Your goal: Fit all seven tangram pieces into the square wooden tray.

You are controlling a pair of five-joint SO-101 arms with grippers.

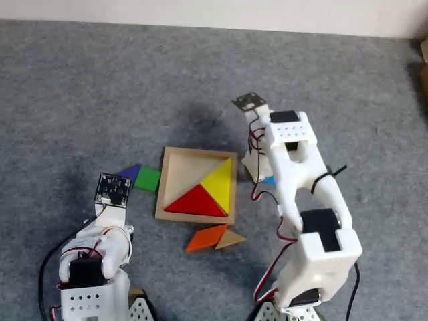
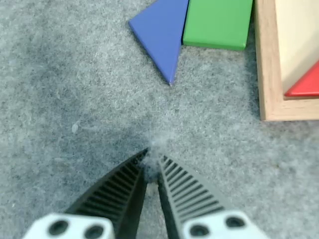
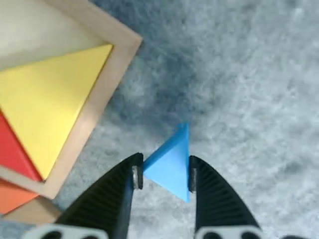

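Observation:
The square wooden tray (image 1: 162,194) lies mid-table and holds a yellow triangle (image 1: 217,177) and a red triangle (image 1: 194,200). My right gripper (image 3: 164,169) is shut on a light blue triangle (image 3: 172,162) just off the tray's right rim (image 3: 94,114); a bit of this piece (image 1: 268,180) peeks out under the right arm. Left of the tray lie a green square (image 2: 219,22) and a dark blue triangle (image 2: 162,35). My left gripper (image 2: 152,159) is shut and empty, over carpet a short way from them. An orange parallelogram (image 1: 206,237) and a tan triangle (image 1: 231,239) lie below the tray.
Grey carpet (image 1: 100,93) covers the table, with open room at the far side and far left. The right arm (image 1: 301,180) stretches along the tray's right side. The left arm's base (image 1: 90,281) sits at the near left.

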